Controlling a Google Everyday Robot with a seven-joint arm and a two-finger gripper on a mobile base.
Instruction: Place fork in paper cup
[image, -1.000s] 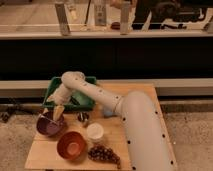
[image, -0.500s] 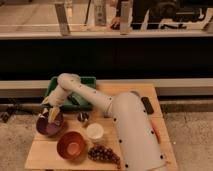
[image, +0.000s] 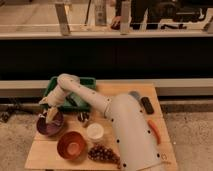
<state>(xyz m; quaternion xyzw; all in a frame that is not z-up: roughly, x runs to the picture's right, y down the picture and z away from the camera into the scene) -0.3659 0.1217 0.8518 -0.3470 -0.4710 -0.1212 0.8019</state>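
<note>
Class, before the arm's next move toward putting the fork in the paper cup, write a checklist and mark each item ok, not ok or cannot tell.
1. Location of the gripper: ok, low over the purple bowl.
2. Hold on the fork: cannot tell; it cannot be made out there.
3. The paper cup upright, mouth up: ok.
4. Inside of the paper cup free: ok, only cream shows.
5. Route from bowl to cup: not ok, the steel cup stands close to that line; probably lift over it.
</note>
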